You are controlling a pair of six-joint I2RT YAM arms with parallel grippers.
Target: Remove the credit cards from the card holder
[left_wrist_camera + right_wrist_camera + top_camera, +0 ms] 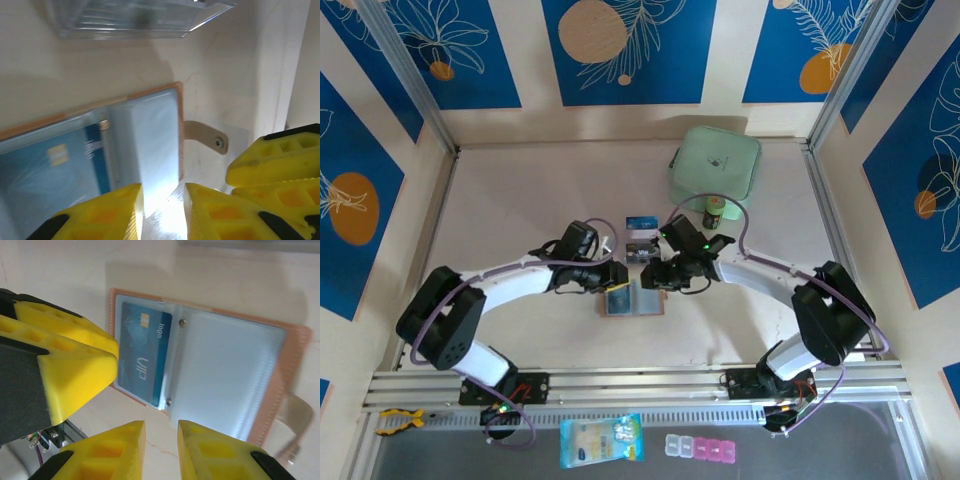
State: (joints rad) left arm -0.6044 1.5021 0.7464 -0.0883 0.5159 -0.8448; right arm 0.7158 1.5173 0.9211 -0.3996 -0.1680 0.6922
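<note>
**Holder Spread Flat, Blue Card Inside**

The holder lies open on the tabletop, pockets up, likely so the blue card in its sleeve can slide out. The left gripper is at the holder's edge; whether it pins it I cannot tell, but it does not pinch the sleeve. The right gripper hovers just beside, narrowly parted, empty.
</note>
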